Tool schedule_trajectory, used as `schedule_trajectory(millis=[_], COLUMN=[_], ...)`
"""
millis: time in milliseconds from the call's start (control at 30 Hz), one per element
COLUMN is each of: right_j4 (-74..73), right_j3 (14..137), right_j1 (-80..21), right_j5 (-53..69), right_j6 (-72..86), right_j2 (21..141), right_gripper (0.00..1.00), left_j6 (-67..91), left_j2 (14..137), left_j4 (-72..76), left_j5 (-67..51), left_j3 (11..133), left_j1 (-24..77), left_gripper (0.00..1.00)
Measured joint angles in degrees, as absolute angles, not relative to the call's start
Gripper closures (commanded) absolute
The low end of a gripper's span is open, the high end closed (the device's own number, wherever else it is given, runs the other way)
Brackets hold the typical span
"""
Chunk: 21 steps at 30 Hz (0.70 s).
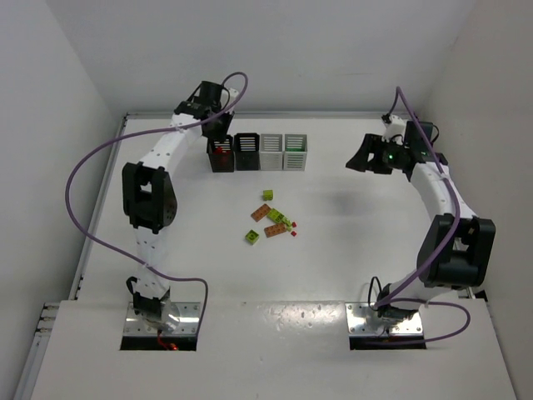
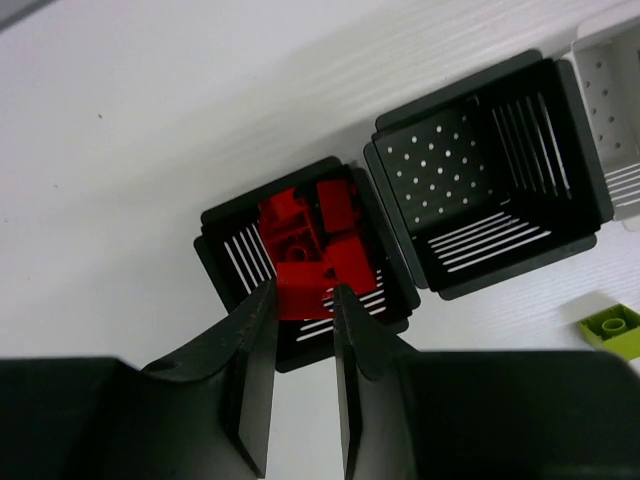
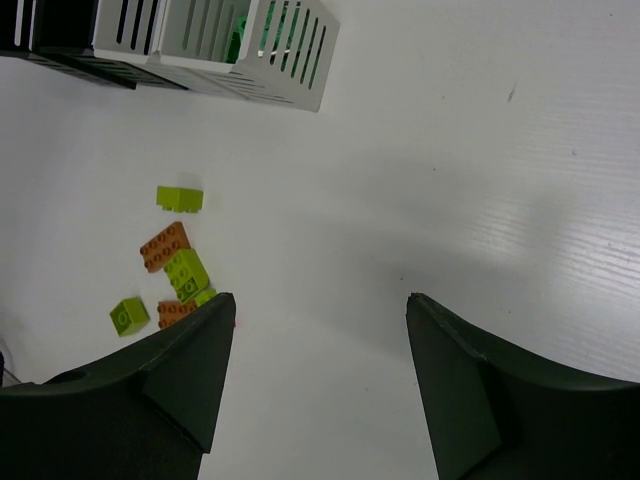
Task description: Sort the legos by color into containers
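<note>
The left tool (image 2: pixel 304 295) hangs straight over the leftmost black bin (image 2: pixel 222 262). Its jaws are nearly together, and a red brick (image 2: pixel 300 275) fills the narrow gap at their tips, so it looks pinched there, not lying loose. Other red bricks (image 2: pixel 335 215) already sit in the bin directly beneath it. That is the relation that matters. The held brick is inside the bin's rim and above its own colour, so parting the jaws should drop it home with no sideways travel. The black bin next door (image 2: pixel 470 165) shows only bare floor.

The right tool (image 3: pixel 320 300) hovers wide open and holds nothing, over bare worktop (image 1: pixel 350 242). The unsorted legos (image 1: pixel 271 218) lie in a small cluster on the near side of the bin row, roughly midway between the arms. From the right tool they lie toward the left arm and closer to the bases. The left tool is about as near, but it is occupied, so I judge the right arm the freer one for the next pick. An orange brick (image 3: pixel 165 247) in the cluster lies diagonally in the right wrist view. A white bin (image 3: pixel 290 50) holds something green.
</note>
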<state>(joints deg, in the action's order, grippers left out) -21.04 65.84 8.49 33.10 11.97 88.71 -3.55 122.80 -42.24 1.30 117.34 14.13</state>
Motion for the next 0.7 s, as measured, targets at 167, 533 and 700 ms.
schedule_trajectory(millis=[167, 533, 700], right_j4=[-21.1, -21.1, -22.7], right_j3=[65.5, 65.5, 65.5], right_j1=[8.3, 8.1, 7.5], right_j5=[33.5, 34.6, 35.8], right_j6=[12.0, 11.7, 8.6], right_j2=[89.0, 89.4, 89.5], right_gripper=[0.30, 0.30, 0.38], left_j6=[-3.1, -2.3, -3.2], left_j2=[122.8, 122.8, 119.7], left_j4=[-42.6, -42.6, -40.8], left_j5=[1.3, 1.3, -3.4], left_j3=[115.5, 115.1, 110.8], left_j1=[14.1, 14.1, 14.2], left_gripper=[0.80, 0.45, 0.49])
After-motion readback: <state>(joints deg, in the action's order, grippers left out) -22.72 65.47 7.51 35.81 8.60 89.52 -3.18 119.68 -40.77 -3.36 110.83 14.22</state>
